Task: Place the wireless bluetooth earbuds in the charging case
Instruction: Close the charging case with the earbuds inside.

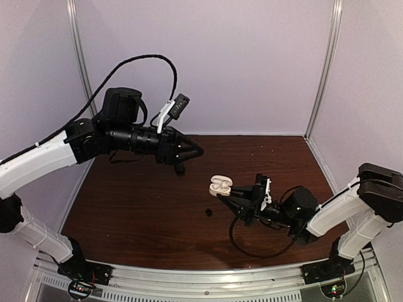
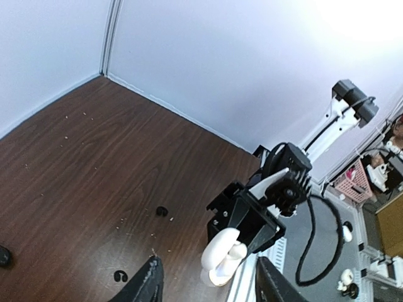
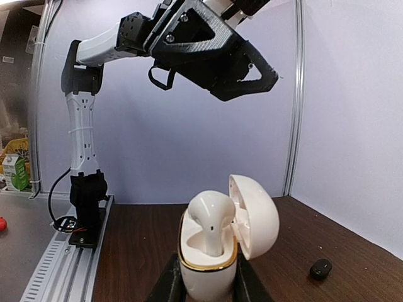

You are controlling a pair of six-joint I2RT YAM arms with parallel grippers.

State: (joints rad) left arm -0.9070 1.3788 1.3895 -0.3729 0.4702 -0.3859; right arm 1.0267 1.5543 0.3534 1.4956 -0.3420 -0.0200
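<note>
The right gripper (image 1: 227, 196) was clamped on the lower body of a glossy white plastic charging case (image 3: 208, 270) with a thin gold rim, holding it upright. The case was held clear of the dark wood-grain table (image 1: 138, 207). Its rounded lid (image 3: 258, 217) stood hinged open to one side. A smooth white plastic earbud (image 3: 211, 217) sat in the case, its bulbous head proud of the gold rim and its stem visible, pointing down inside. A tiny black rounded earbud (image 1: 208, 212) lay on the table near the case, to its left and nearer the arm bases. Up beyond the case hung the left gripper (image 1: 200, 151), its fingers (image 2: 148, 283) parted, nothing between them.
</note>
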